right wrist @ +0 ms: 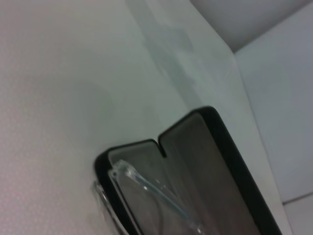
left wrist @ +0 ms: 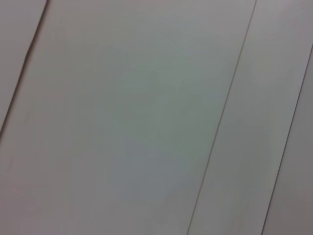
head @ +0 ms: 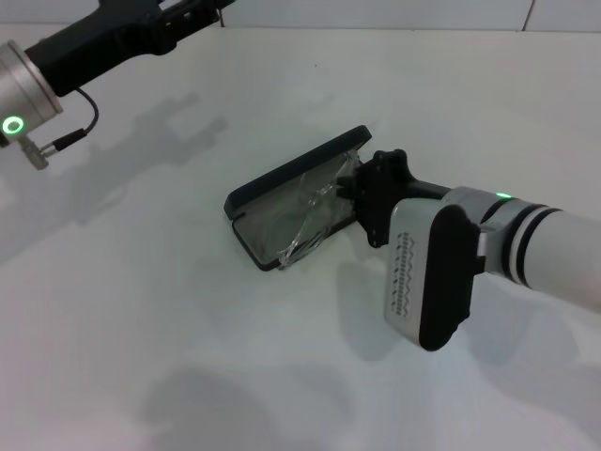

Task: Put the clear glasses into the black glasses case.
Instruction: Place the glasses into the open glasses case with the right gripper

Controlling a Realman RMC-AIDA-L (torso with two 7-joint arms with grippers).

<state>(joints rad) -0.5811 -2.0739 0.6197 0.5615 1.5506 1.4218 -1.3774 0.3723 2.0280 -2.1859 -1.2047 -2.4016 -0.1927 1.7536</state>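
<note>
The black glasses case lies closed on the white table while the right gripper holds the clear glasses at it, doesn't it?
Not quite: the head view shows the black glasses case lying open, lid raised. The right gripper does hold the clear glasses at it.

Soft, even light is falling from overhead on the white bench (head: 188, 357), throwing faint grey shadows of both arms across it, one beneath the left arm and another pooling under the right forearm. The clear glasses (head: 315, 214) are catching small bright glints beside the right fingers, inside the matte black glasses case (head: 282, 183), which is reflecting almost nothing. Both wrist views are looking soft and out of focus, the left showing only dim, greyish, blurred panels.
</note>
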